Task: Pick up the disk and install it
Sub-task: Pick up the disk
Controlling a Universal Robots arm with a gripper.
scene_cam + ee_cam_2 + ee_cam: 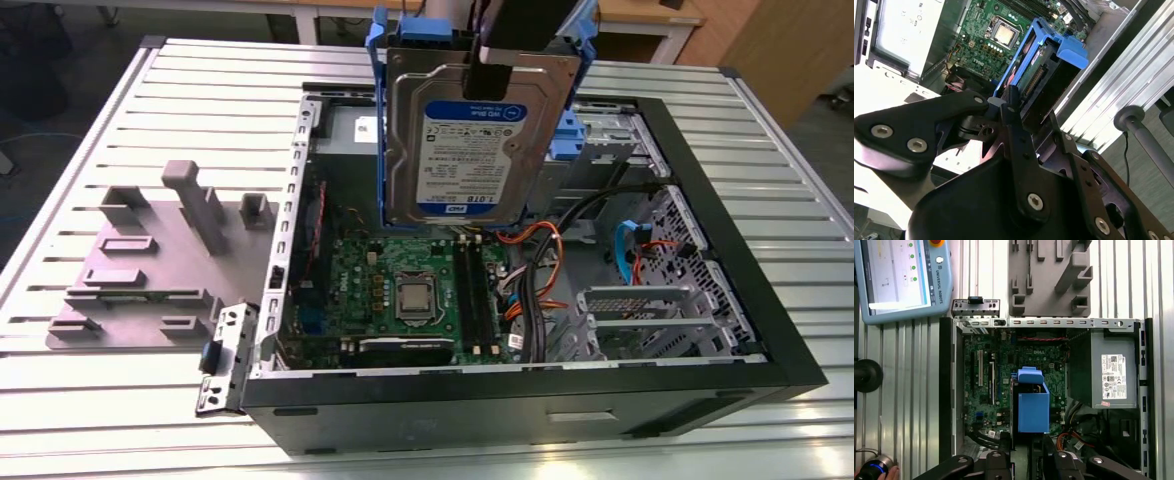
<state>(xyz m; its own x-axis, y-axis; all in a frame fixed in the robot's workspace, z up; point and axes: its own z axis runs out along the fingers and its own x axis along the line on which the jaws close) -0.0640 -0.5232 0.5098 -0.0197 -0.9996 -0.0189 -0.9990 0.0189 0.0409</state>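
The disk (474, 150) hangs upright over the open computer case (534, 385), its white-and-blue label facing the exterior view and blue rails along its sides. My gripper (497, 72) is shut on its upper edge. In the second wrist view the black fingers (1013, 107) clamp the disk (1040, 75) from both sides, the connector edge pointing up, away from the motherboard (999, 30). The first wrist view looks straight down on the disk's blue rail frame (1033, 405), which hangs above the motherboard (984, 375), just ahead of the gripper (1026, 447).
A metal drive cage (654, 320) and orange and black cables (541, 270) lie at the case's right in the exterior view. The grey power-supply box (1114, 375) fills one end. A grey fixture plate (147, 270) lies outside the case; a teach pendant (899, 275) rests on the slatted table.
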